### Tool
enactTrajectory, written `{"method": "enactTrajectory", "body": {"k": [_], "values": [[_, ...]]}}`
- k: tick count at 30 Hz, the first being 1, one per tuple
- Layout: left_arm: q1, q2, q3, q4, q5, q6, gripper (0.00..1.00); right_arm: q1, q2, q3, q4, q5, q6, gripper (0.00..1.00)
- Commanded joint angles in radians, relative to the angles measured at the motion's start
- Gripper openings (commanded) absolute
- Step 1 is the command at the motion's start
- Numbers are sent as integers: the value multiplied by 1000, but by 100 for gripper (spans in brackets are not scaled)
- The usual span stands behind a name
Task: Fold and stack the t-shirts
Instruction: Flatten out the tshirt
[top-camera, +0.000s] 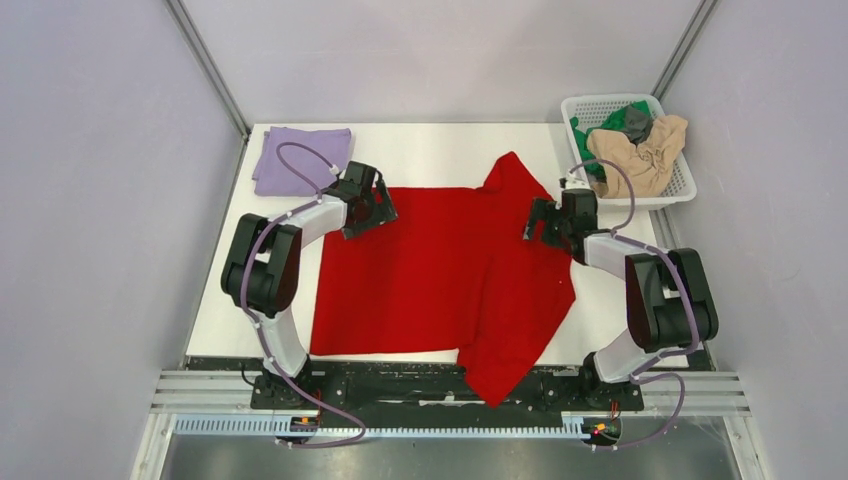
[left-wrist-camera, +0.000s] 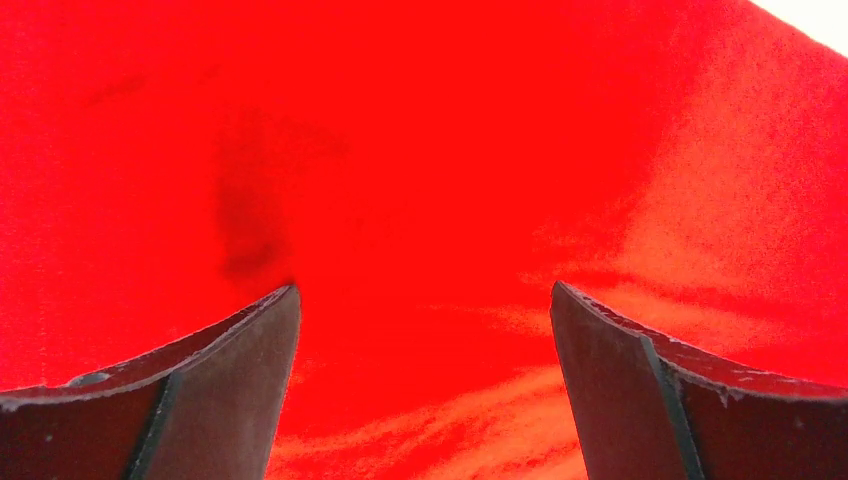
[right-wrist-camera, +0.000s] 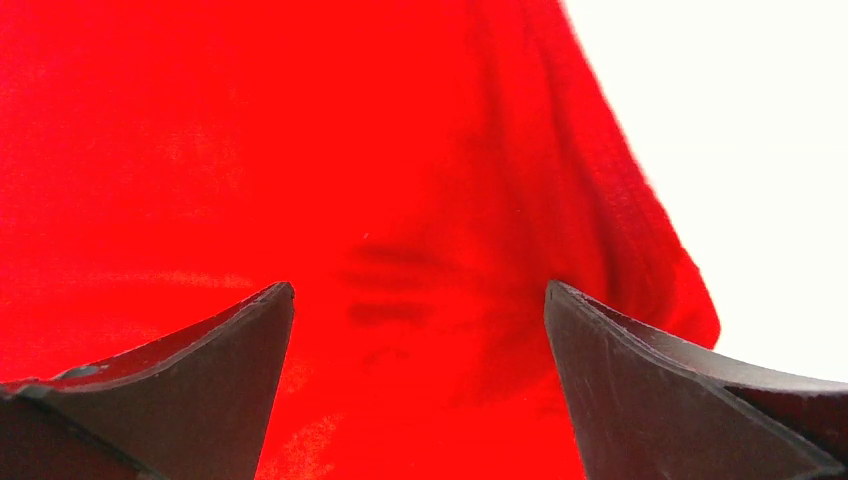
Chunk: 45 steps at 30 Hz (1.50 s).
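worktop (top-camera: 430, 150): white slab, carries everything. One of these.

red t-shirt (top-camera: 420, 280): biggest cloth here, spread across the middle of the worktop. The left part lies pretty flat. The right part is doubled over and rumpled, with a sleeve poking toward the far side and one corner drooping over the near edge. My guess is it's laid out like this because it's the one being folded right now, and it's only barely started.

basket (top-camera: 642, 203): white mesh, far right corner, just beside the worktop edge. Looks like the waiting pile.

lavender t-shirt (top-camera: 300, 158): far left corner, already a neat folded square. Probably the bottom of the stack.

beige t-shirt (top-camera: 640, 155): bunched up in the basket, spilling over the rim.

green t-shirt (top-camera: 582, 130): mostly buried under the beige one.

dark grey t-shirt (top-camera: 637, 124): small wad on top of the heap.

shirt count: five. One folded, one in progress, three waiting.

left pincer (top-camera: 378, 212): over the red shirt's far left corner, fingers spread wide, nothing between them but cloth below. Can't tell if it touches.

right pincer (top-camera: 533, 225): over the rumpled side near the sleeve, also gaping and gripping nothing. Looks lined up for a pinch.

pincer count: two.
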Motion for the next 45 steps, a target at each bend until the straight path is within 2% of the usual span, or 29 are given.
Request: {"method": "enactTrajectory", "body": {"k": [1,6,10,14,21,30,36,41,43,45], "values": [[2,-26,-24,27,-18,-19,100,-65,-54,-47,-82,103,9,98],[2,-26,7,12,-27,14,100,-56,-65,52,-45,-44,-51,98],[2,-51,28,-3,-31,32,100,27,-37,201,-65,-46,-117,98],[2,-104,9,-3,-32,42,100,96,81,338,-63,-51,-111,98],[2,-162,-55,-1,-36,55,100,148,320,557,-57,-99,-77,98],[2,-173,-96,-4,-68,47,100,187,489,707,-34,-145,-37,98],[3,-157,-88,-10,-81,42,100,199,642,876,70,-130,25,98],[2,-164,-76,-21,-88,41,100,197,795,1109,231,-129,33,98],[2,-172,-73,-24,-87,44,100,196,813,1185,211,-171,21,98],[3,-182,-72,-21,-86,48,100,196,746,1150,187,-195,-11,98]]}}
